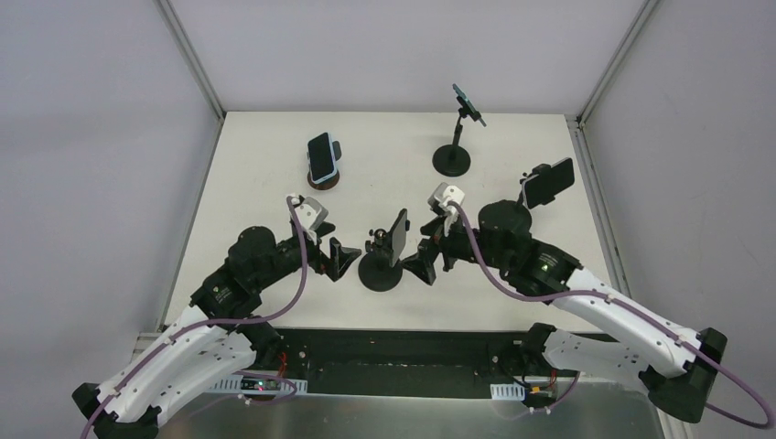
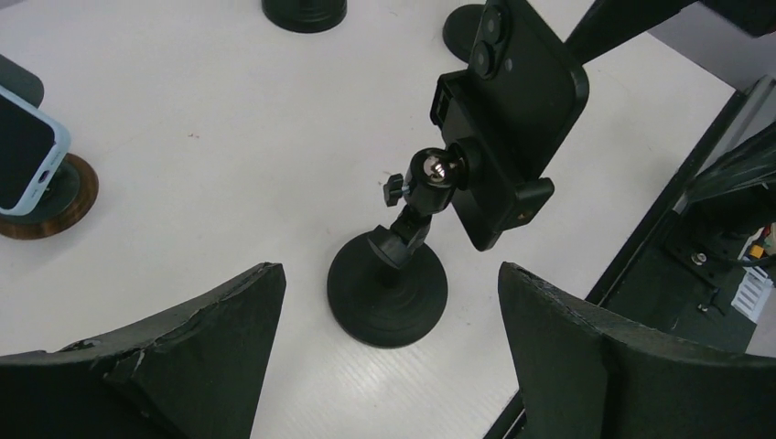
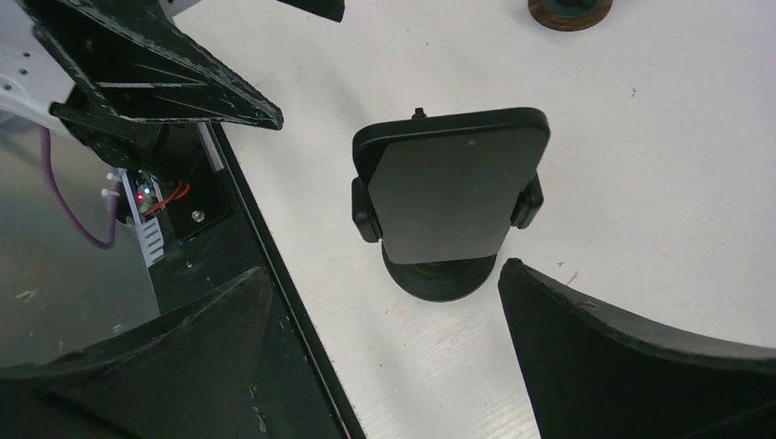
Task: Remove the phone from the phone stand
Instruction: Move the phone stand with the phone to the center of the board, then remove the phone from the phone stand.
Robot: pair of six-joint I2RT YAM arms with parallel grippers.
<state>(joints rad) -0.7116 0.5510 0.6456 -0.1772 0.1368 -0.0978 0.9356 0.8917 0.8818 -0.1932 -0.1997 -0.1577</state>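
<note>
Seen from above, the black slab phone (image 1: 398, 236) sits clamped in the black round-based ball-joint phone stand (image 1: 379, 273) on the white table (image 1: 265, 183). It lies between the left gripper (image 1: 343, 259) and the right gripper (image 1: 426, 262) and touches neither.

The left wrist view shows that gripper's jaws wide apart. The phone's back faces them, long axis roughly upright, lenses uppermost.

In the right wrist view the jaws are equally spread and face the dark screen. The stand's side clamps grip the phone's long edges.
</note>
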